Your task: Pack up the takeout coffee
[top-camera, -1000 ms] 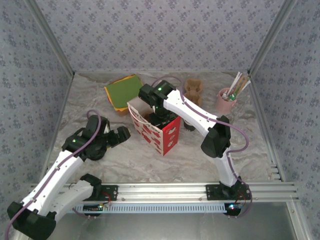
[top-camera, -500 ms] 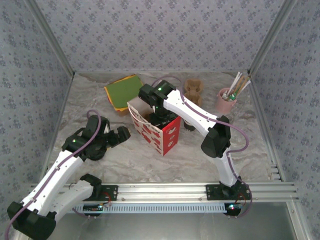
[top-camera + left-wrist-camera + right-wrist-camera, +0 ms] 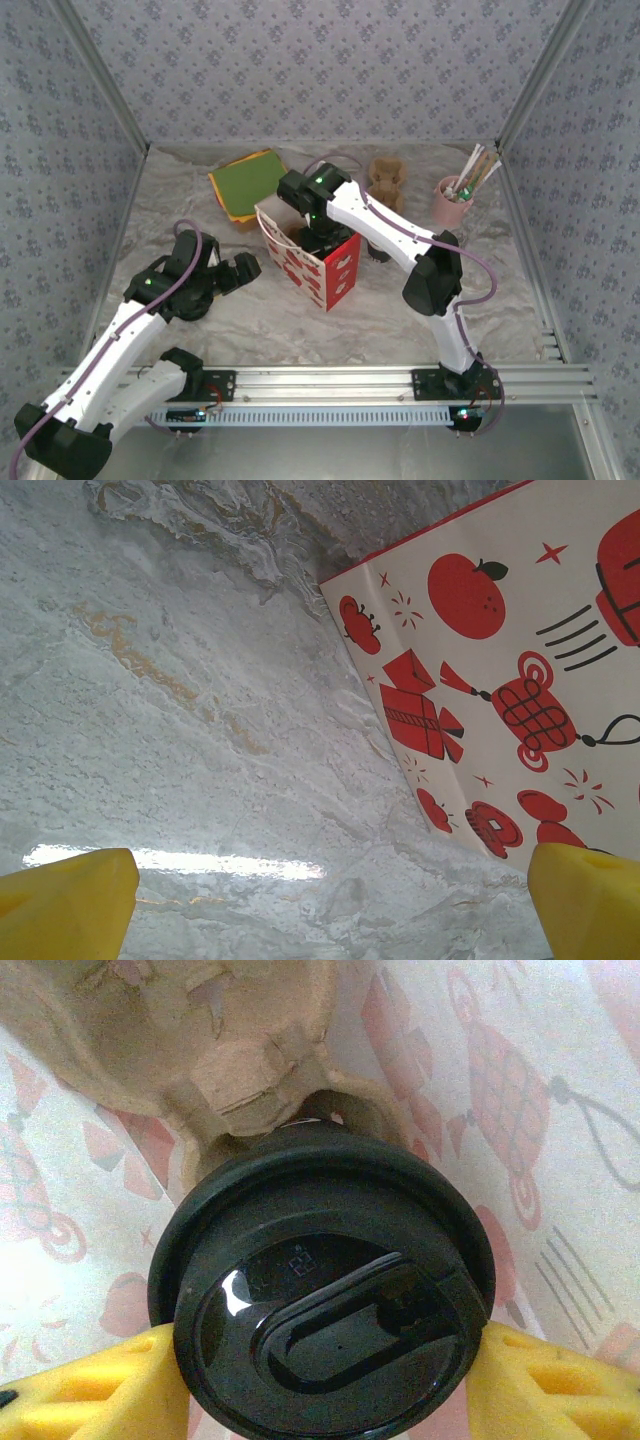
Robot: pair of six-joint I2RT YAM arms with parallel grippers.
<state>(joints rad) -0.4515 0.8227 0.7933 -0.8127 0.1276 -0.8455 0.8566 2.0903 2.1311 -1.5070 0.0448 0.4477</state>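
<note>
One takeout coffee (image 3: 320,1300), black lid facing up, set down inside the bag; lid just beside a piece of tan moulded pulp (image 3: 220,1050).

One right gripper (image 3: 325,1390), reaching down through the open bag top; yellow fingers (image 3: 90,1390) pressed against opposite sides of the lid, pinching the cup.

One paper bag (image 3: 322,268), white with red prints, upright near the middle of the surface (image 3: 300,320), mouth open.

One left gripper (image 3: 325,905), well above the marbled surface just left of the bag, yellow fingers spread wide over bare surface; contact between one finger and the bag wall not clear.

One stack of green, orange and yellow sheets (image 3: 248,183), flat, behind the bag to the left.

One brown item (image 3: 385,180), behind the bag, too small to tell.

One pink cup of sticks and straws (image 3: 455,200), upright, far right.
</note>
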